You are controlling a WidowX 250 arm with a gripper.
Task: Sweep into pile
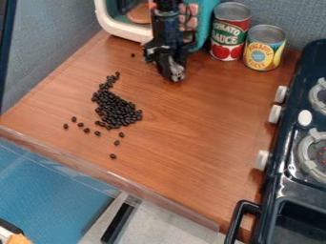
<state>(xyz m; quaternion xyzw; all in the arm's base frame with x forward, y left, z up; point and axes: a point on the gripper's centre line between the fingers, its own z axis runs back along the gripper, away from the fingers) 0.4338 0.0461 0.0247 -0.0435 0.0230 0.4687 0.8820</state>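
Note:
My black gripper hangs over the wooden counter near its back, in front of the teal and white box. It is up and to the right of the black beans, apart from them. Most of the beans lie in one dense heap left of the counter's middle, with a narrow tail toward the back. Several loose beans are scattered in front and to the left of the heap, and one single bean lies apart at the back, left of the gripper. Whether the gripper is open or shut is hard to make out.
A teal and white toy box stands behind the arm. A tomato sauce can and a yellow-blue can stand at the back right. The dark toy stove with white knobs lines the right side. The counter's front edge runs along the lower left.

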